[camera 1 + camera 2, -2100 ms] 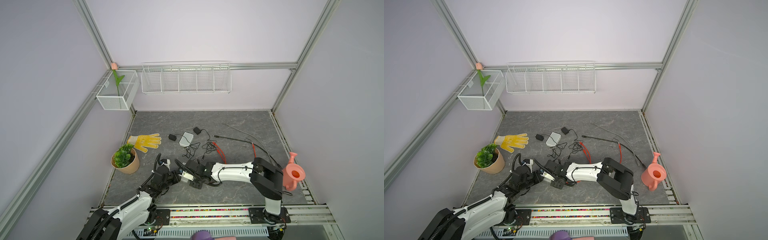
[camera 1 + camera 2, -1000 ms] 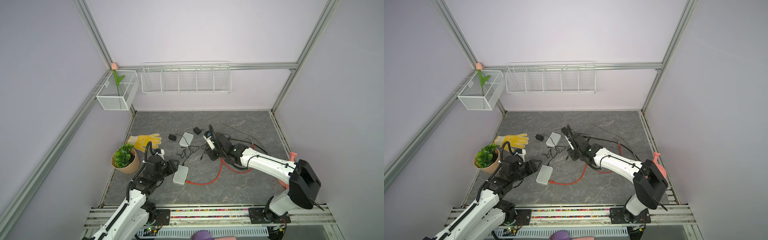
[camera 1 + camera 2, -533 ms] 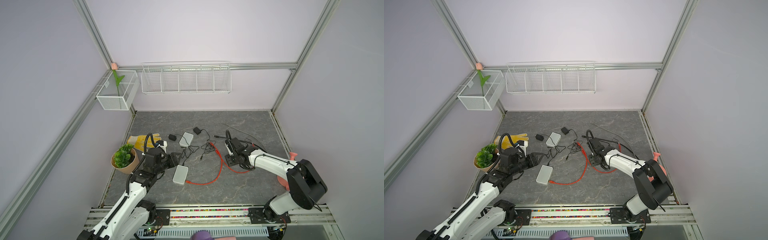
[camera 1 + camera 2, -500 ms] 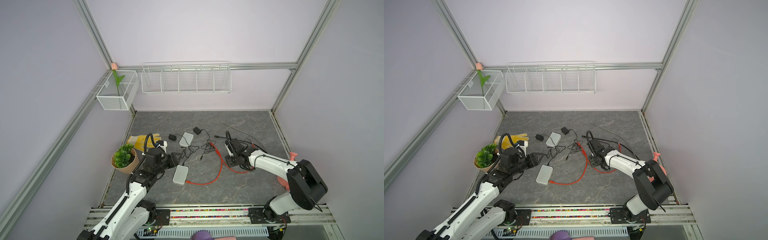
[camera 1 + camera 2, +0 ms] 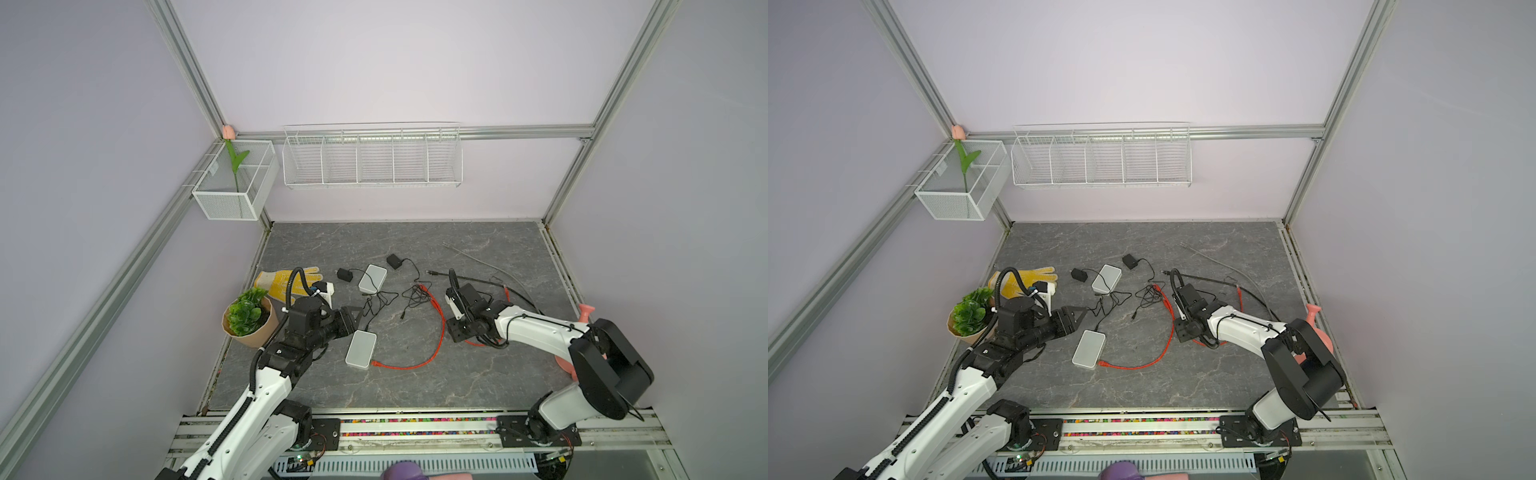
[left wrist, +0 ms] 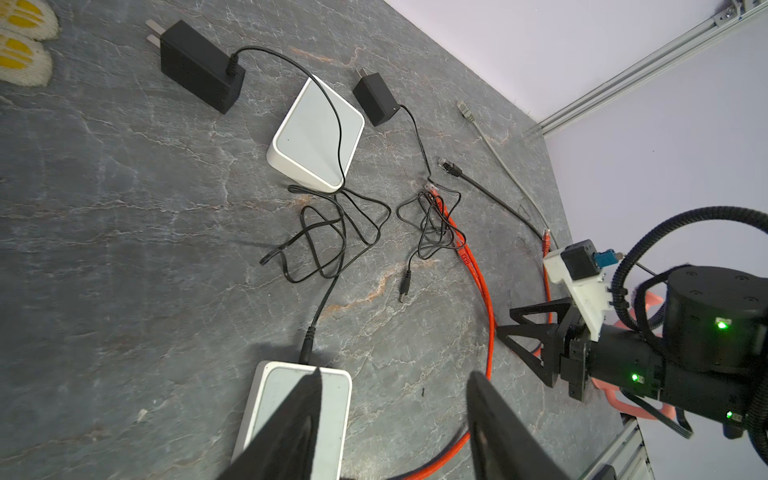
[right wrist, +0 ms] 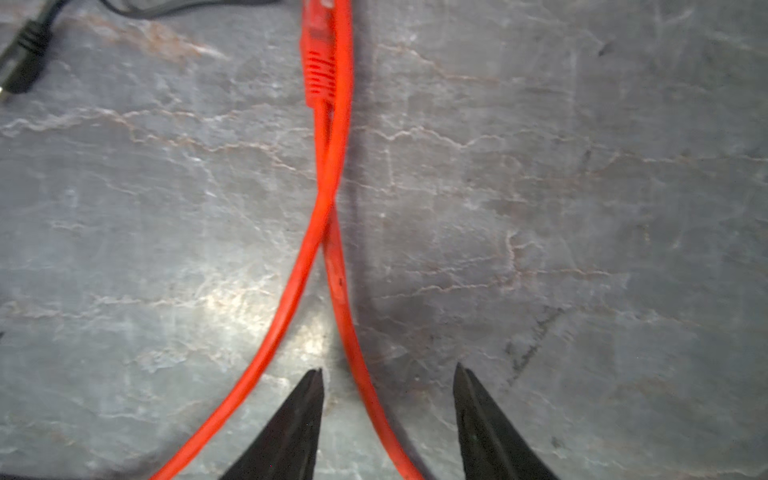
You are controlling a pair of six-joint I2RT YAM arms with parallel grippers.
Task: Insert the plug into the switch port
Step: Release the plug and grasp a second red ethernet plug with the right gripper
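Currently right claw (image 7: 387, 368), released, straddles orange cable (image 7: 340, 291); plug (image 7: 318, 62) straight ahead, lengthwise; left claw (image 6: 395, 372) released over switch (image 6: 336, 411).

Twin overheads looking down, close wrist views sharing cable (image 7: 330, 166)

The grey tabletop (image 5: 415, 390) lies bare along the front and across the back by the wall, so there's easy passage there. The middle is cluttered: loose black cords (image 5: 378, 299) sprawl between the nearer switch (image 5: 360, 350) and farther switch (image 5: 372, 279), with the orange cable (image 5: 443, 328) curving alongside. A potted plant (image 5: 245, 316) and glove (image 5: 278, 278) crowd the left edge.
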